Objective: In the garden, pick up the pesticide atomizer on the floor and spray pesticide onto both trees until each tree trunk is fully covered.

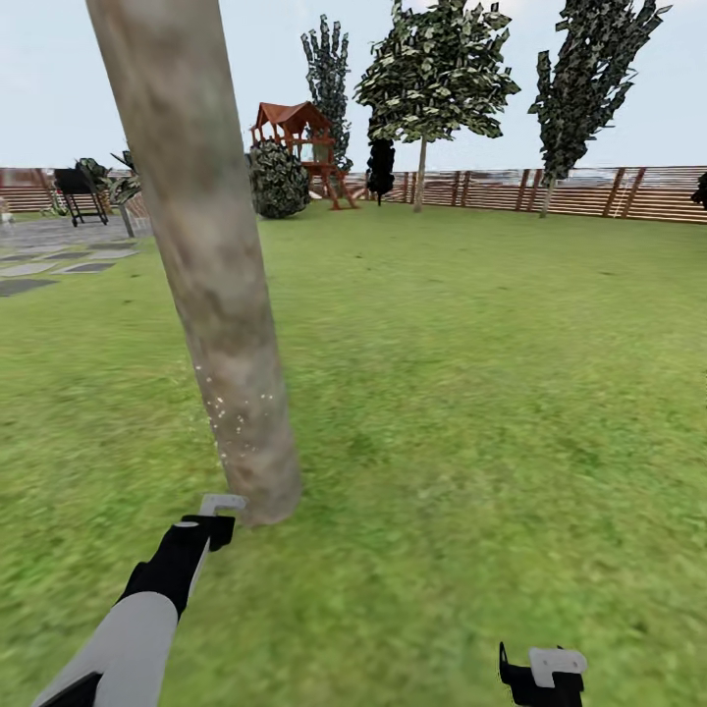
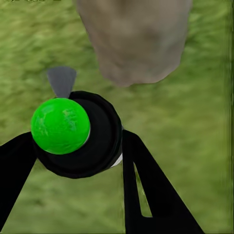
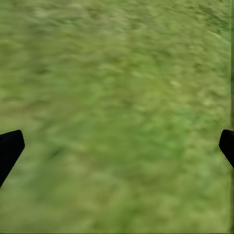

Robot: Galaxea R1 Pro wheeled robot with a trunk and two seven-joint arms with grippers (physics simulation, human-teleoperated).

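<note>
A thick, pale mottled tree trunk (image 1: pixel 211 285) rises from the lawn close ahead on my left, leaning slightly. Whitish pesticide specks (image 1: pixel 231 412) dot its lower part. My left gripper (image 1: pixel 218 518) is by the trunk's base, shut on the pesticide atomizer (image 2: pixel 73 131), a black body with a bright green cap. Its grey nozzle (image 2: pixel 62 80) points toward the trunk (image 2: pixel 134 39). My right gripper (image 1: pixel 542 673) hangs low at the right, open, with only grass between its fingers (image 3: pixel 9 148). Far back stands another leafy tree with a pale trunk (image 1: pixel 421 177).
Grass spreads out to the right and ahead. A brown slat fence (image 1: pixel 589 191) rings the garden. At the back are a red playset (image 1: pixel 304 147), a round bush (image 1: pixel 278 182) and a black cypress-like tree (image 1: pixel 381 167). Grey paving (image 1: pixel 49 260) and a black grill (image 1: pixel 79 191) lie far left.
</note>
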